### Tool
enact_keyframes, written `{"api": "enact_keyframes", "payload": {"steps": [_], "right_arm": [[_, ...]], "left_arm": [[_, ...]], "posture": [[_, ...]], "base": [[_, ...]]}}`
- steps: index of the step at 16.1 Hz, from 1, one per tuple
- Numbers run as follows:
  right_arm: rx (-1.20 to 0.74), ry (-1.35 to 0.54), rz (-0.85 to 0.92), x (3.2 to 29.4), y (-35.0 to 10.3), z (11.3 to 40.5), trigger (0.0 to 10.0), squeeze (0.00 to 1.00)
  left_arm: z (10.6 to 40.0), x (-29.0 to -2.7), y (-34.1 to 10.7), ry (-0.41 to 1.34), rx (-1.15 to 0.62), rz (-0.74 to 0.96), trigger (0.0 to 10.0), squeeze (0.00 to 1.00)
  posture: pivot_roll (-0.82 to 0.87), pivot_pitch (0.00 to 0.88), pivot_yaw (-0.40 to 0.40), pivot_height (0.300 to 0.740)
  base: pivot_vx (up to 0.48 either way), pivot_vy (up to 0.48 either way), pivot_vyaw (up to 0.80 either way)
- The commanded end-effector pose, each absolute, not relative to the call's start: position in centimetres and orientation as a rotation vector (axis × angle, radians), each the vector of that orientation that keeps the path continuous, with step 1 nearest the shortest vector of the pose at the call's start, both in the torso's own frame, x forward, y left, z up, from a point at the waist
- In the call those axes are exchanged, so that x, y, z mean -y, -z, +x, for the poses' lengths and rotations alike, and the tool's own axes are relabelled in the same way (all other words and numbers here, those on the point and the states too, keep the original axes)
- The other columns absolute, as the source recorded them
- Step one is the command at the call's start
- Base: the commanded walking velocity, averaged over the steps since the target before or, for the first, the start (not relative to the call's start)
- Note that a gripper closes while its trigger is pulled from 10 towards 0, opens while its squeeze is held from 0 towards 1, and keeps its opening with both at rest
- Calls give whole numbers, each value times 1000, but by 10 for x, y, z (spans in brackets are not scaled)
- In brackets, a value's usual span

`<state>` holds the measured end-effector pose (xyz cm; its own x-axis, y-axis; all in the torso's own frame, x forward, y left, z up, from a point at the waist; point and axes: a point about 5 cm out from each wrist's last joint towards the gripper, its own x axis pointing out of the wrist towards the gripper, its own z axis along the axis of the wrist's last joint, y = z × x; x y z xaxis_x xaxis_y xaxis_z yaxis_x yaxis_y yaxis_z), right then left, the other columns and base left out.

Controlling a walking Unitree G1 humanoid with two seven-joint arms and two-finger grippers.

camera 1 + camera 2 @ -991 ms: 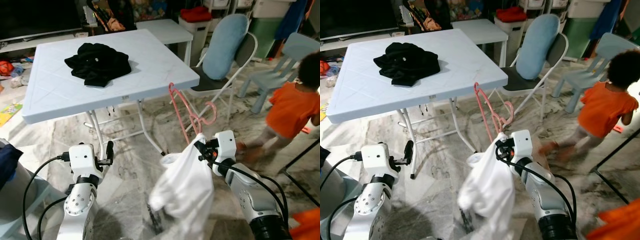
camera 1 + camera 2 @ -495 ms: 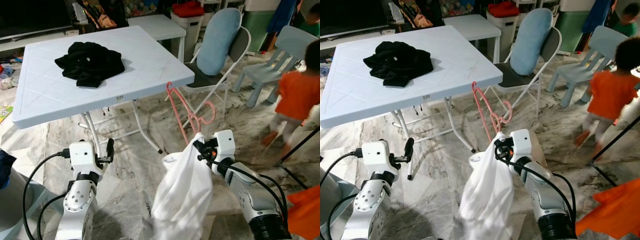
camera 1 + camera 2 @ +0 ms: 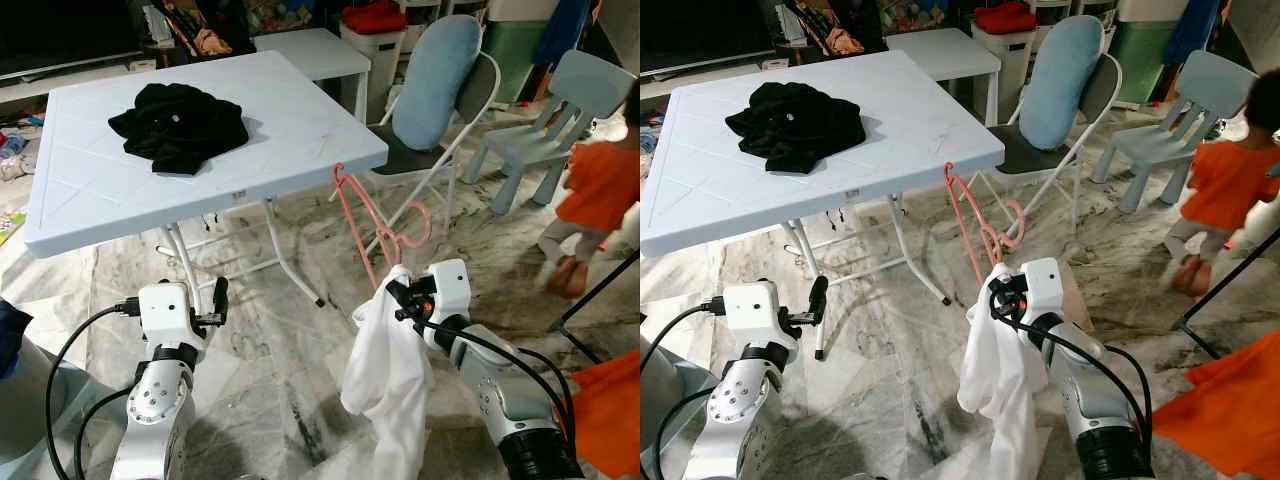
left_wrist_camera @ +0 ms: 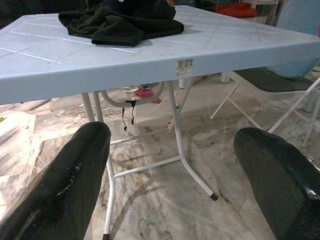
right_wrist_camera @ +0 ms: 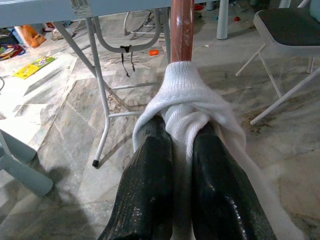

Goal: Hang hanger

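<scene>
A pink hanger [image 3: 372, 222] rises from my right gripper [image 3: 397, 293], with a white garment [image 3: 390, 372] hanging limp from its lower end. In the right wrist view my right gripper [image 5: 181, 145] is shut on the white garment [image 5: 189, 98] and the hanger's pink bar [image 5: 181, 27]. The hanger's hook [image 3: 952, 178] reaches up beside the corner of the white folding table [image 3: 300, 130]. My left gripper [image 3: 217, 298] is held low in front of the table, open and empty, its black fingers [image 4: 65, 185] spread wide. A black garment [image 3: 185, 122] lies crumpled on the tabletop.
A folding chair with a blue cushion [image 3: 440, 80] stands right of the table, with a small blue plastic chair [image 3: 565, 110] beyond. A child in an orange top [image 3: 600, 190] moves at the right edge. An orange cloth [image 3: 600, 420] fills the lower right corner. Marble floor [image 3: 270, 360] lies ahead.
The white garment has swung in and now hangs narrower and more bunched under my right gripper. The child has moved further right. Both arms hold their places.
</scene>
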<state>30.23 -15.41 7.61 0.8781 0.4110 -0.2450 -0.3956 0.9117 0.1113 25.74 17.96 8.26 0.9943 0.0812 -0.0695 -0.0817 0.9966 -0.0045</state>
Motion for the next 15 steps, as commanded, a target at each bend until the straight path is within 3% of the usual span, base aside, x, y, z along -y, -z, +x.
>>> {"api": "enact_keyframes", "payload": {"steps": [1,2,3,5,15], "right_arm": [[-199,-431,46,152,-93,310,10000,0],[-199,-431,46,152,-93,310,10000,0],[-197,-433,44,152,-94,310,10000,0],[-90,-538,-36,147,-123,321,10000,0],[-112,-309,-5,161,-103,322,10000,0]], "left_arm": [[258,-181,-84,-82,-69,2,10000,0],[258,-181,-84,-82,-69,2,10000,0],[258,-181,-85,-79,-71,3,10000,0],[272,-172,-83,-13,-118,1,10000,0],[277,-166,-85,-4,-104,-6,10000,0]], "posture": [[-73,0,0,740],[-73,0,0,740],[-73,0,49,740],[-85,0,60,740],[-108,0,104,740]], "base": [[0,0,0],[0,0,0],[0,0,0],[0,0,0],[0,0,0]]}}
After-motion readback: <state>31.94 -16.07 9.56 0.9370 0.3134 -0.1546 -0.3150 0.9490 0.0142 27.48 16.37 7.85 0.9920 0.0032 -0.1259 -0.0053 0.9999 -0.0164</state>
